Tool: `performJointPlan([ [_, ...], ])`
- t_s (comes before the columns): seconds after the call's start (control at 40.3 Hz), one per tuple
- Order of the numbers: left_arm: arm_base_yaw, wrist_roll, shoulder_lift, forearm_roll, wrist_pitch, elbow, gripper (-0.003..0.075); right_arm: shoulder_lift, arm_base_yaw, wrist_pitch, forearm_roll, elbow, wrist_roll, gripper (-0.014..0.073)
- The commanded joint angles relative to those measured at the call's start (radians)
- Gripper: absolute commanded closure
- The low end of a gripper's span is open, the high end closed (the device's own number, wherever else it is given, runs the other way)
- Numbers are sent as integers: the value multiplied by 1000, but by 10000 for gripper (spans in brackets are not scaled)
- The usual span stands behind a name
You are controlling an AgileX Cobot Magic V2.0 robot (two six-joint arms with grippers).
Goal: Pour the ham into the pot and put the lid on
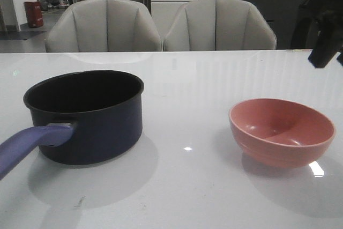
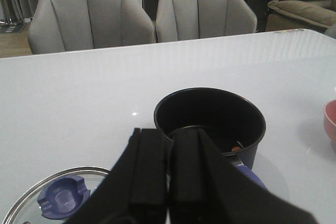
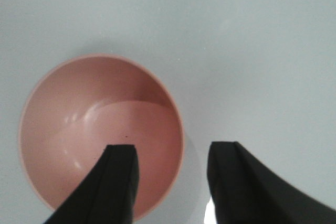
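Navy pot (image 1: 88,116), purple-blue handle (image 1: 29,144), pink bowl (image 1: 281,131)

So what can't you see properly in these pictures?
- Pot inside: front view, its own wall hides the bottom; the left wrist view shows only a small orange speck, too small to name.
- Lid: left wrist view, cut by the edge and the shut left pincer.
- Right pincer: front view shows only a dark blurred piece at the edge.

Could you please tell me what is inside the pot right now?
A small orange piece of ham lies inside the pot. The left gripper hides part of the pot.
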Motion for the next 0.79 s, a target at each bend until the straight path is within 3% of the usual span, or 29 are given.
performJointPlan([
  [0.0, -9, -2, 14, -5, -83, -28, 607, -159, 1, -110, 19, 40, -23, 170],
  [0.397, -9, -2, 14, 0, -84, -28, 607, -604, 173, -451, 20, 406, -23, 175],
  [0.496, -9, -2, 14, 0, -84, -28, 607, -703, 210, -515, 20, 499, -23, 237],
  [0.645, -9, -2, 14, 0, -84, -28, 606, -853, 228, -575, 34, 615, -22, 474],
  [0.769, -9, -2, 14, 0, -83, -28, 606, -923, 228, -581, 42, 674, -22, 445],
])
